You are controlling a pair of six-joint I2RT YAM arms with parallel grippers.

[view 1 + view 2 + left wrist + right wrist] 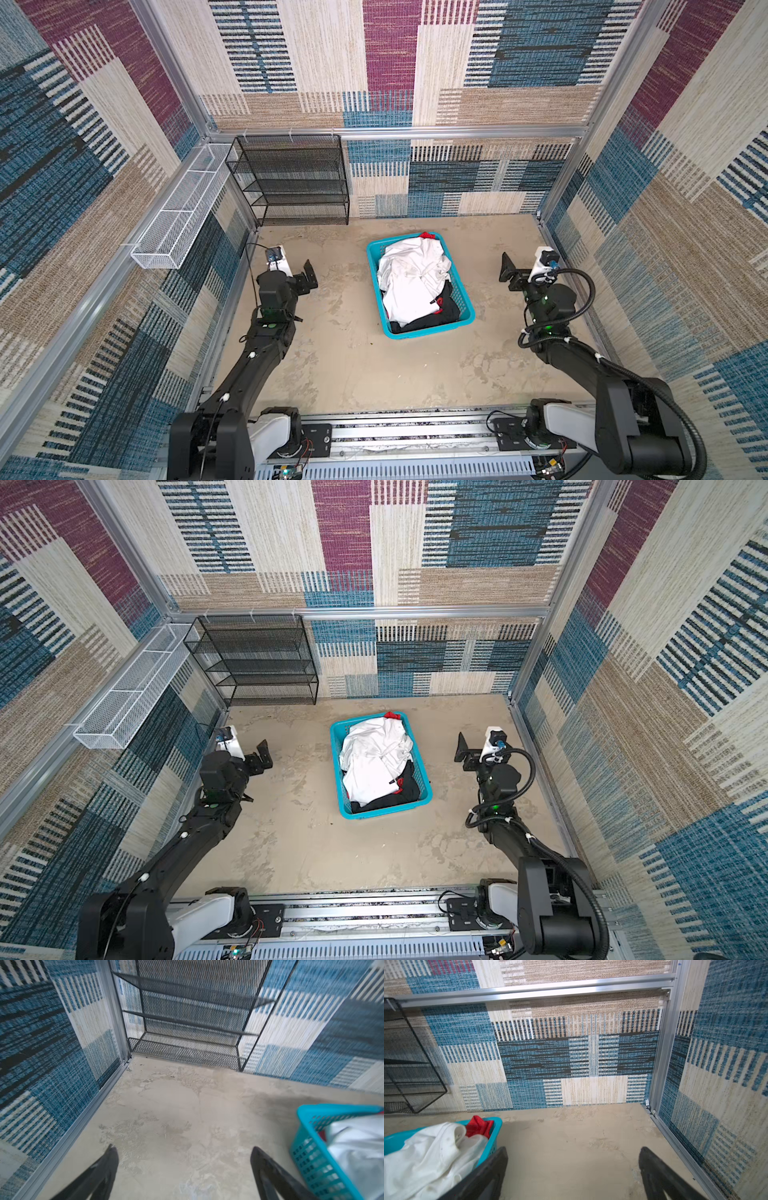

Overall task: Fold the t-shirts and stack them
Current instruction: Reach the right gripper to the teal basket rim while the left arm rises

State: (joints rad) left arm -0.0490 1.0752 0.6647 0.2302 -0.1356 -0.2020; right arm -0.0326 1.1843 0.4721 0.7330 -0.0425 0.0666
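My left gripper (182, 1152) and right gripper (573, 1152) gape empty; only in both top views do I see the black shirt (428, 319), six o'clock in the basket (430, 331).

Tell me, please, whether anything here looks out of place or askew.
The turquoise basket sits slightly askew on the table; the white t-shirt is heaped crumpled above its rim, the red t-shirt poking over the far end.

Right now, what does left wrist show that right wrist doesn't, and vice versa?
Left wrist only: the open left gripper and the left rear corner post. Right wrist only: the open right gripper and the horizontal wall rail. Both: turquoise basket, white t-shirt, black mesh rack, tabletop; the red t-shirt is clear in right wrist, a sliver in left.
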